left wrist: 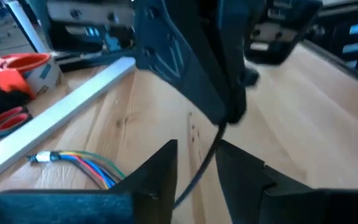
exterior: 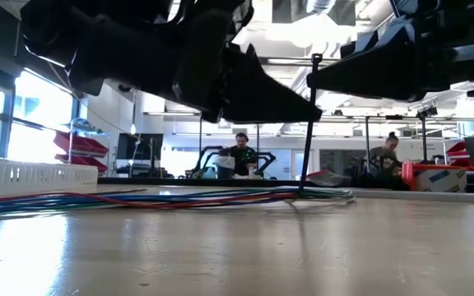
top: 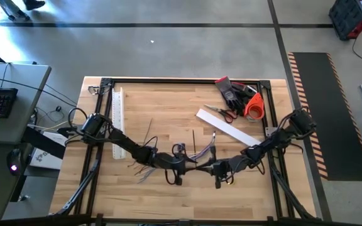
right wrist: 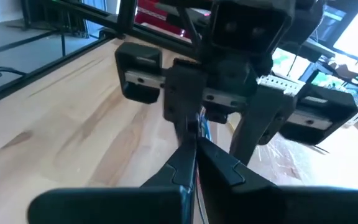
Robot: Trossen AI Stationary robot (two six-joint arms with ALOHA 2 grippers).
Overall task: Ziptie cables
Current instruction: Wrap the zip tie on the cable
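Pinching one of the zipties (left wrist: 197,177) upright over the cables (exterior: 163,198), the right claw (right wrist: 194,144) is clamped while the left claw (left wrist: 194,163) straddles it, slightly open.

Two matte black, jointed arms of blocky segments, each ending in a dark two-finger gripper, left (top: 180,168) and right (top: 219,171), with tapered wedge-shaped fingers (left wrist: 160,168).

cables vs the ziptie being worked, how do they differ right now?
Pose: the cables lie flat along the table, while the ziptie stands upright from them.
Colour: the cables are blue, red and grey; the ziptie is dark.
Number: several cable strands, one ziptie strip.
Both are thin and meet between the arms.
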